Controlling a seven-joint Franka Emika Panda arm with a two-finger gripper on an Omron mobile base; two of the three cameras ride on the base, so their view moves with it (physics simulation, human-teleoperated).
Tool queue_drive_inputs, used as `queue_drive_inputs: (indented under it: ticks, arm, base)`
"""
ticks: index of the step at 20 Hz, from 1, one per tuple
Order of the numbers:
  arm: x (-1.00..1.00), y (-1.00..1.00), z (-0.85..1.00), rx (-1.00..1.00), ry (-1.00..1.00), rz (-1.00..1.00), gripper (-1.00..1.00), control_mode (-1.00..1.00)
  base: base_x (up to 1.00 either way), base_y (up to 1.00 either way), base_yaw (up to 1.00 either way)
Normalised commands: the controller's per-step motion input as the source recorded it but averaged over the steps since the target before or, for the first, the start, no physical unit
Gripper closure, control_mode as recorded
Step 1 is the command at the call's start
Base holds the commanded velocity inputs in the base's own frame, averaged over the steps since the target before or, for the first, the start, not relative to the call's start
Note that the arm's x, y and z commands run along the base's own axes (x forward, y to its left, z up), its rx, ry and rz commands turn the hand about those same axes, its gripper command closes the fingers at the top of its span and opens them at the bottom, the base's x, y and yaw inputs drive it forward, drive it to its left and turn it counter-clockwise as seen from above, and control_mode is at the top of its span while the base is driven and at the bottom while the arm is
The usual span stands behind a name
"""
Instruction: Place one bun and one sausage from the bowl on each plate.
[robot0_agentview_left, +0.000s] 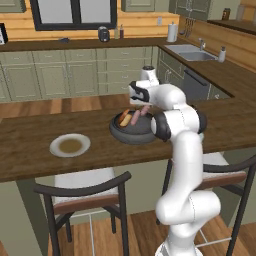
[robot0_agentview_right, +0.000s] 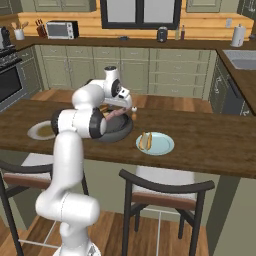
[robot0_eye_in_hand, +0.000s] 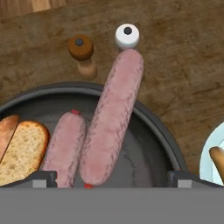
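The dark grey bowl (robot0_agentview_left: 131, 135) (robot0_agentview_right: 119, 135) (robot0_eye_in_hand: 162, 131) sits mid-counter. In it lie a split bun (robot0_eye_in_hand: 22, 148) (robot0_agentview_left: 124, 119) and a pink sausage (robot0_eye_in_hand: 64, 146). A second, nearer sausage (robot0_eye_in_hand: 111, 118) (robot0_agentview_left: 144, 111) (robot0_agentview_right: 116, 114) slants upward, its far end over the bowl's rim. My gripper (robot0_eye_in_hand: 111, 177) (robot0_agentview_left: 145, 106) (robot0_agentview_right: 120, 107) hovers over the bowl, open, fingers wide on either side of this sausage's near end. A beige plate (robot0_agentview_left: 70, 145) (robot0_agentview_right: 41, 131) lies left. The light blue plate (robot0_agentview_right: 162, 146) (robot0_eye_in_hand: 209, 168) on the right carries a bun (robot0_agentview_right: 145, 141) (robot0_eye_in_hand: 217, 156).
A brown pepper shaker (robot0_eye_in_hand: 81, 49) and a white salt shaker (robot0_eye_in_hand: 127, 36) stand on the counter just beyond the bowl. Two chairs (robot0_agentview_left: 85, 192) (robot0_agentview_right: 160, 192) stand at the counter's near edge. A sink (robot0_agentview_left: 192, 54) is at the back right.
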Motion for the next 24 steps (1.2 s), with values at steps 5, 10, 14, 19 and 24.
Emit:
queue_drive_inputs:
  ticks: [5, 10, 14, 19, 24]
  arm:
    - [0.33, 0.09, -0.16, 0.00, 0.07, -0.05, -1.00, -1.00]
    - [0.24, 0.01, -0.15, 0.00, 0.09, -0.02, -1.00, -1.00]
    - [0.15, 0.00, -0.22, 0.00, 0.07, 0.00, -1.00, -1.00]
    - [0.06, 0.00, -0.28, 0.00, 0.01, 0.00, -1.00, -1.00]
    - [0.00, -0.01, -0.27, 0.00, 0.00, 0.00, -1.00, -1.00]
  base:
    - [0.00, 0.00, 0.00]
    - [0.00, 0.00, 0.00]
    - [0.00, 0.00, 0.00]
    - [0.00, 0.00, 0.00]
    - [0.00, 0.00, 0.00]
